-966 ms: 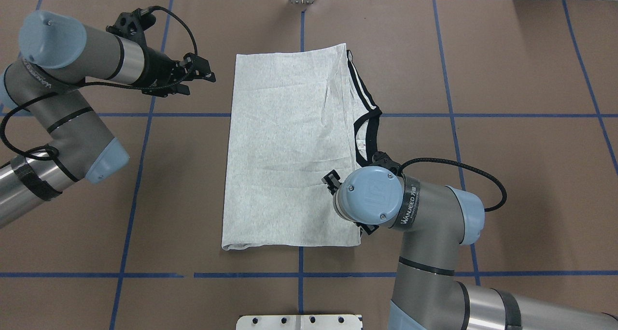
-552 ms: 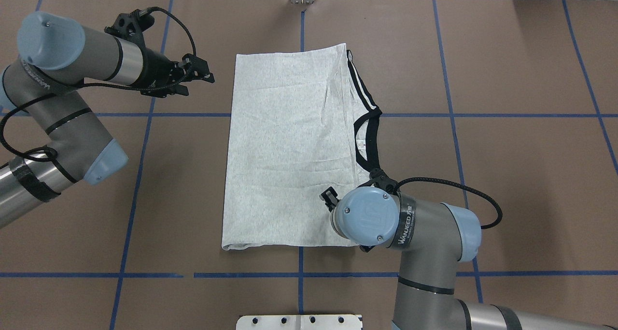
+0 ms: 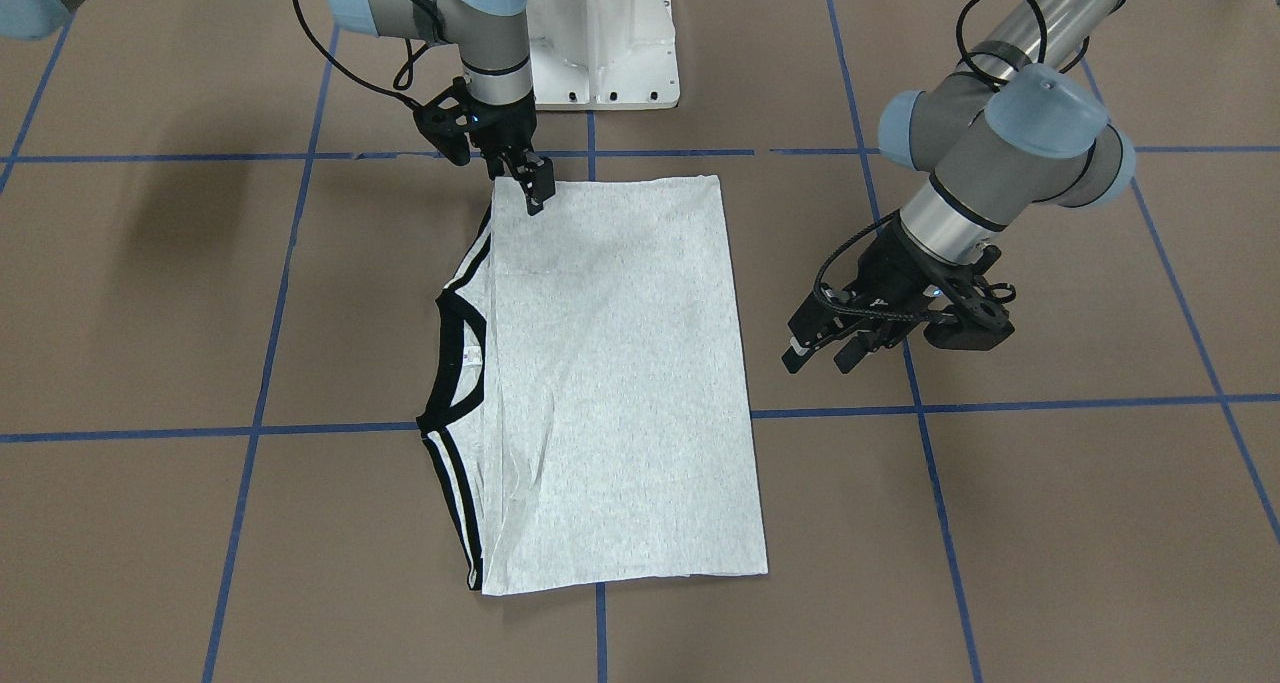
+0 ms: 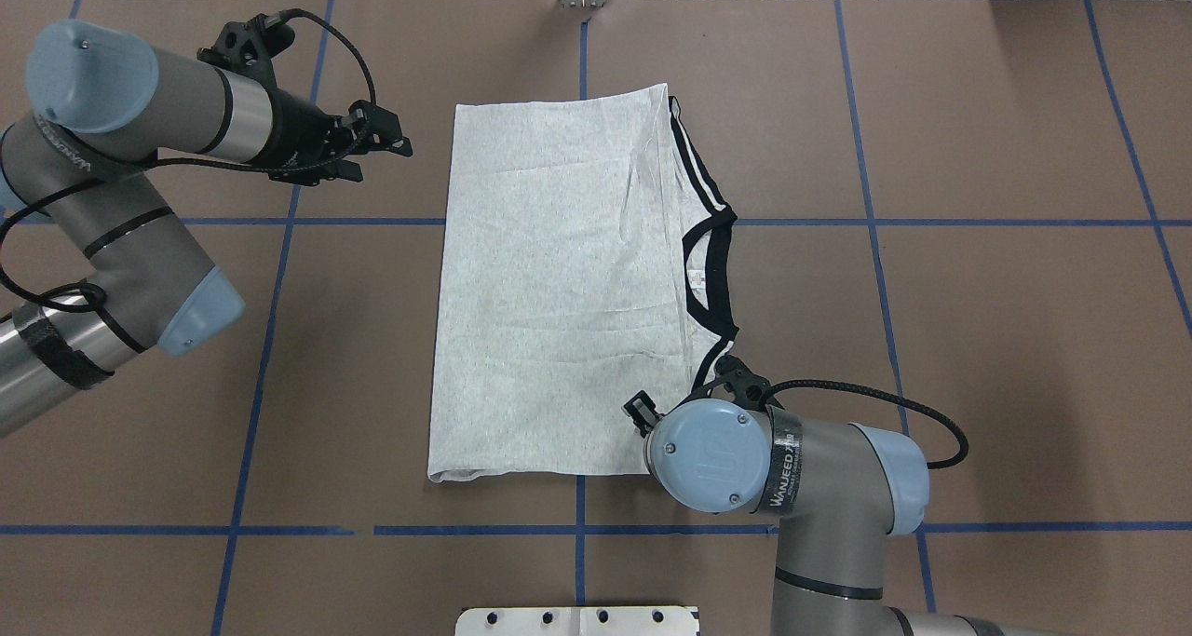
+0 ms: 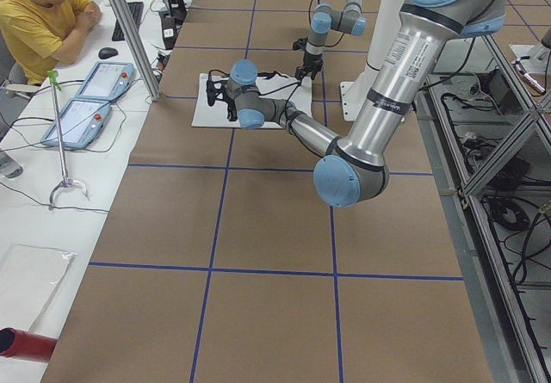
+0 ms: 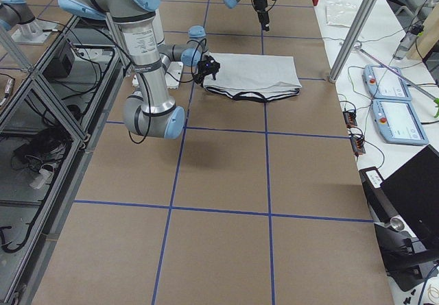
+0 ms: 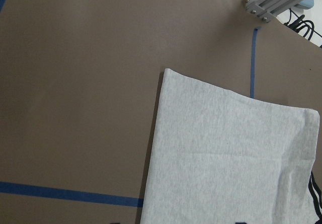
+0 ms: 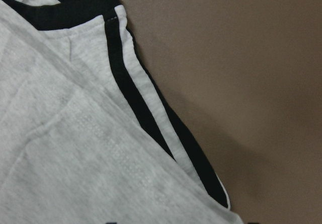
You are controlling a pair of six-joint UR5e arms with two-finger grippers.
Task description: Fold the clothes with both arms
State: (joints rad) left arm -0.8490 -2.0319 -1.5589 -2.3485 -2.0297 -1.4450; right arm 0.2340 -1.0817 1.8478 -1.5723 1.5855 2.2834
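**Brown-papered table: right pincer slid back to the shirt's near corner**

Brown paper crossed by blue tape [image 4: 875, 222] covered the table [image 4: 1024, 338], and the shirt [image 4: 549, 291] lay flat on it between the two pincers.

Over the last second the right pincer [image 3: 533, 195] had travelled along the collar-side edge towards the robot. It ended over the shirt's corner nearest the base. The cloth had not shifted with it, so nothing was being dragged. Its fingers looked parted and empty, tips pointing down at that corner. Whether they touched the fabric could not be told.

The left pincer [image 3: 818, 358] had barely moved. It hung released and empty, with the shirt's plain long edge beside it and a strip of bare paper between.

As a judgement, the earlier folds looked finished. The right arm seemed to be lining up a grip on the near end for the next fold, while the left had not yet committed to a corner.

The folded shirt made a long rectangle whose long axis ran straight away from the right pincer, from the robot's side to the far side. The collar [image 4: 712, 273] faced the robot's right, just beyond the right pincer on that same edge. Black stripes [image 8: 131, 88] ran from the collar towards both ends of the edge
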